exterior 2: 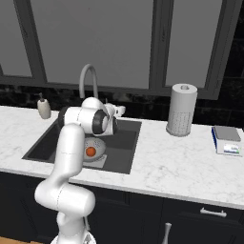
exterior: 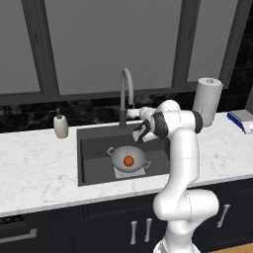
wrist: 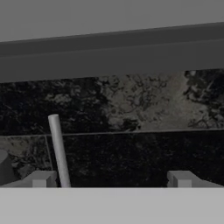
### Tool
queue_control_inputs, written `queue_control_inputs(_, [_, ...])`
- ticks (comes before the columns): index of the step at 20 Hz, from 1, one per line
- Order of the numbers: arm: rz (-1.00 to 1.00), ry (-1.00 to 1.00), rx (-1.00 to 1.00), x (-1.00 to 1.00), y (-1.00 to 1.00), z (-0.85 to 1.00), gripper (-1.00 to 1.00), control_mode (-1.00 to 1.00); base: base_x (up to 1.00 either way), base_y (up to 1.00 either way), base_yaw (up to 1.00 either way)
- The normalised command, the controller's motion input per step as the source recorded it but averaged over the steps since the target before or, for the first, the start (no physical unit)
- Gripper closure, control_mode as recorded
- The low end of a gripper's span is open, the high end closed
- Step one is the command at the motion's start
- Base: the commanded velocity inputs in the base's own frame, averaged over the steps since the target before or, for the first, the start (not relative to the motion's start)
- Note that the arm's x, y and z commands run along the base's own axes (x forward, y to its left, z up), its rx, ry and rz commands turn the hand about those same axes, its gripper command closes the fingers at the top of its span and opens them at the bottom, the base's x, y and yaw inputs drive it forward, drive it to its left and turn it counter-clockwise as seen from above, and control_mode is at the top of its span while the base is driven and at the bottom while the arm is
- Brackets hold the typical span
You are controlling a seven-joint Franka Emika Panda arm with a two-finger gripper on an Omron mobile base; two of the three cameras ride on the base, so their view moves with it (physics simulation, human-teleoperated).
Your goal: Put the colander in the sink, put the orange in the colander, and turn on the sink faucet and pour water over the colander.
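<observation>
the colander (exterior: 129,159) sat on the sink (exterior: 94,153) bottom toward the front edge, with the orange (exterior: 129,161) inside it, so the tap looked like the step left. the claw (wrist: 111,179) was spread wide and empty, up by the sink faucet (exterior: 126,94) at the back edge of the desk (exterior: 39,173), with a thin grey rod (wrist: 59,151), probably the lever, just inside its left fingertip (wrist: 41,178). risk as i judged it: rod sat off-centre, so closing or sweeping could slip past it or only nudge it, and a spout not over the colander would miss the fruit.

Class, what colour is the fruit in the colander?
Orange-red fruit, clearest in the left base view.
</observation>
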Motion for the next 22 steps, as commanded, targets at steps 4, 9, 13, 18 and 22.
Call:
queue_control_inputs(4, [0.0,-0.01,0.0,0.13,0.03,0.0,-1.0,-1.0,0.0,0.0,0.0])
queue_control_inputs(9, [0.0,0.0,0.0,0.01,0.12,0.0,-1.0,-1.0,0.0,0.0,0.0])
queue_control_inputs(13, [0.0,0.0,0.0,0.03,0.07,0.0,-1.0,-1.0,0.0,0.0,0.0])
queue_control_inputs(18, [0.0,0.0,0.0,0.13,0.06,0.0,-1.0,-1.0,0.0,0.0,0.0])
queue_control_inputs(22, [0.0,0.0,0.0,0.08,0.01,0.0,-1.0,-1.0,0.0,0.0,0.0])
